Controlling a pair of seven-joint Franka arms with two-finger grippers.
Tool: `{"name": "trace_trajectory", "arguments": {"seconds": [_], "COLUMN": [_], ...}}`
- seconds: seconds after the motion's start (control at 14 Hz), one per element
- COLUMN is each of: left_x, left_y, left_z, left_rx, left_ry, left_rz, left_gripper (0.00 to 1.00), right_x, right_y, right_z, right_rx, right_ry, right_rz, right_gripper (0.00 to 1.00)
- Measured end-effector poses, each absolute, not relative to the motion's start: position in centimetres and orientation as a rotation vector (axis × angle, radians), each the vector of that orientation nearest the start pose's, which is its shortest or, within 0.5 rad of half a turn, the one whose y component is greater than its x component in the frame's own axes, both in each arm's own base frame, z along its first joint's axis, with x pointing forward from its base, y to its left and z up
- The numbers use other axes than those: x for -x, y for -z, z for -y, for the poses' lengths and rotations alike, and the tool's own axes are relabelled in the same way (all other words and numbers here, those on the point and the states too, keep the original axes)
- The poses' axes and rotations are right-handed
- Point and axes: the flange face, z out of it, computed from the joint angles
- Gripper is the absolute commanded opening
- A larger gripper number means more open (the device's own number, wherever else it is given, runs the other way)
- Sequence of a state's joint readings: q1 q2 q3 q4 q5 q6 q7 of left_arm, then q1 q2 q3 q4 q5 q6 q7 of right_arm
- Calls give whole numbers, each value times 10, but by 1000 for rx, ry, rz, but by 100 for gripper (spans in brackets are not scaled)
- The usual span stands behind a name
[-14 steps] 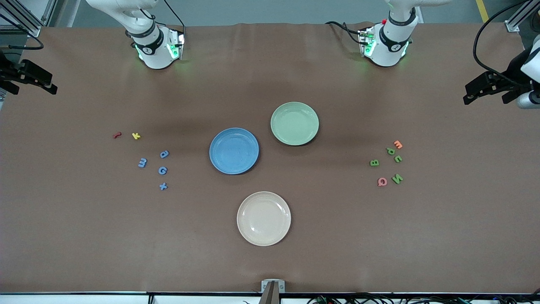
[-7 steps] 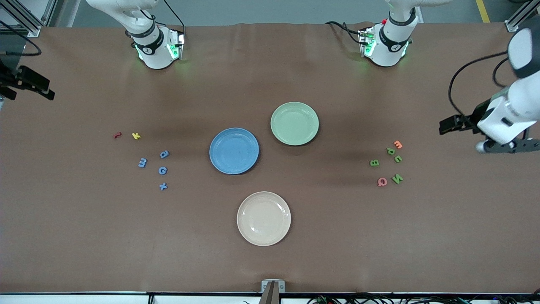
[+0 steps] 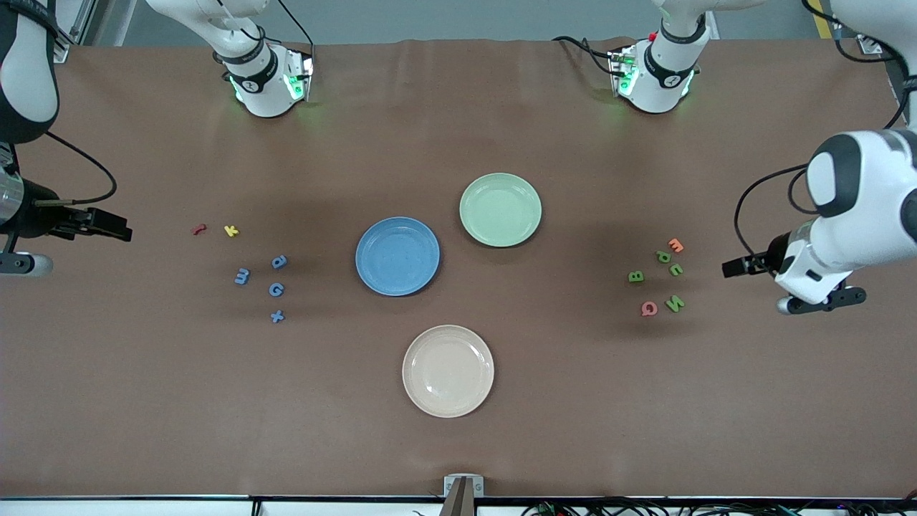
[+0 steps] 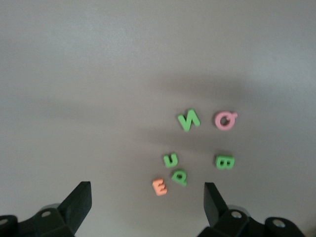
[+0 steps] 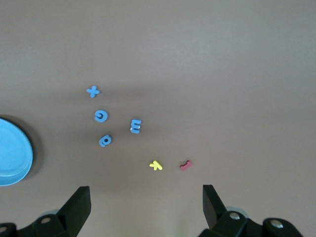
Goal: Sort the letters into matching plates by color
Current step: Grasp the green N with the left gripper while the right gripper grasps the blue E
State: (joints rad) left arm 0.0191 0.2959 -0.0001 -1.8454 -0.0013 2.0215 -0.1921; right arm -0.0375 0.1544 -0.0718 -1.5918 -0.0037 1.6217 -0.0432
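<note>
Several blue letters [image 3: 276, 289] lie loose toward the right arm's end of the table, and the right wrist view shows the blue letters [image 5: 101, 116] too. Several green letters [image 3: 663, 256] lie toward the left arm's end, and the green letters [image 4: 188, 120] appear in the left wrist view. The blue plate [image 3: 397, 256] and the pale green plate [image 3: 500, 210] sit mid-table, both bare. My left gripper [image 3: 738, 267] hangs open over the table beside the green cluster, its fingers [image 4: 79, 202] wide apart. My right gripper [image 3: 118, 229] hangs open beside the blue cluster, nothing between its fingers [image 5: 215, 202].
A beige plate [image 3: 448, 370] sits nearer the front camera than the two coloured plates. An orange letter [image 3: 675, 245] and a pink letter [image 3: 648, 308] mix with the green ones. A yellow letter [image 3: 231, 231] and a red letter [image 3: 199, 229] lie by the blue ones.
Both arms have swung in from the table's ends toward the letter clusters and come lower. Letters and plates have not moved. Both grippers stayed open.
</note>
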Motion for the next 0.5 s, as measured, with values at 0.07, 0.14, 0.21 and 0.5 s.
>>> {"name": "trace_trajectory", "arguments": {"seconds": [0.07,0.14,0.21,0.5], "left_x": [-615,-616,-617,-607], "left_y": [-345,-334,-323,-274], "left_z": [-10,-9,-8,-2], "left_rx": [3104,3100,3096,3080], "left_ry": [-173,-155,-127,-61], "left_rz": [377,419,463,595], "left_gripper": [100,100,100,100], "right_x": [-593,-593,-592,-594], "right_y": [-528,-524,-519,-472], "right_z": [72,79,81,79], "right_rx": [3137,3134,3131,3134], "right_ry": [-194,-200,-210,-174], "right_rz": [-129,-146,-152,-146], "right_gripper": [100,100,100,100]}}
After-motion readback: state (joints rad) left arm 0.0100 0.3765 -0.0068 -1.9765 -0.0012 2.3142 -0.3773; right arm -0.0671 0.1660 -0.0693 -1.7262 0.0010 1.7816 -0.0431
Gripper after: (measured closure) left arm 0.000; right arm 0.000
